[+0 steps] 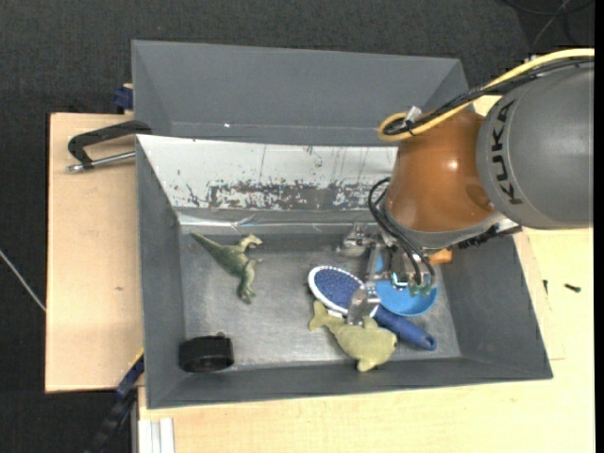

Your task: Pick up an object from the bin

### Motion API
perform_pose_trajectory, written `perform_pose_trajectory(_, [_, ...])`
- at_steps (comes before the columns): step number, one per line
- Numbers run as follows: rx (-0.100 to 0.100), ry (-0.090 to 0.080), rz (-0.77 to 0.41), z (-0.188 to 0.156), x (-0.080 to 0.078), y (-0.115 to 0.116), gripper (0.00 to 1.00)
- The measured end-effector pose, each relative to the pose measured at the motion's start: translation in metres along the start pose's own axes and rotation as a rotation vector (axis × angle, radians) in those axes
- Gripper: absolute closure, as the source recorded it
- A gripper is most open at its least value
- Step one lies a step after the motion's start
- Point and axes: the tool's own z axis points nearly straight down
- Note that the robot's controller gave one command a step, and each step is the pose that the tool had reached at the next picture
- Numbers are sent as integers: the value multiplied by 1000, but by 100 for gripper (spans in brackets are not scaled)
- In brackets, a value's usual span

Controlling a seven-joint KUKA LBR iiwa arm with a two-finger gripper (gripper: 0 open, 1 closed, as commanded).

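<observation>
— Several things in the bin (156,253), go: where are you?

— My gripper (361,302) is low in the right half of the floor, under my orange wrist cover (434,177). Its tip sits at the right edge of a blue oval brush head (330,284) with white dots and just above a yellow-green soft fish toy (363,343).

— Open or closed? Got anything?

— Cannot tell. The metal tip is bunched against the brush and the cover shadows it, so I cannot read the opening. I see nothing clearly clamped in it.

— What is nearest?

— The brush head touches my tip on its left. The fish toy lies just below it, near the front wall. A light blue round piece (411,298) lies just right of the tip, partly under my wrist. A dark blue handle (408,329) slants from there toward the front right and touches the fish toy. I cannot tell which piece the handle belongs to.

— The rest?

— A green dinosaur (236,256) lies on its side at the back left, well apart from me. A black wheel (206,352) sits in the front left corner.
</observation>
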Motion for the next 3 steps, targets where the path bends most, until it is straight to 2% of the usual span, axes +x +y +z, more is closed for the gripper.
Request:
perform_pose_trajectory(1, [-1,-6,150,45,10,11,0])
perform_pose_trajectory(2, [-2,-8,150,43,9,11,100])
perform_pose_trajectory(3, [-2,-20,162,-98,1,12,100])
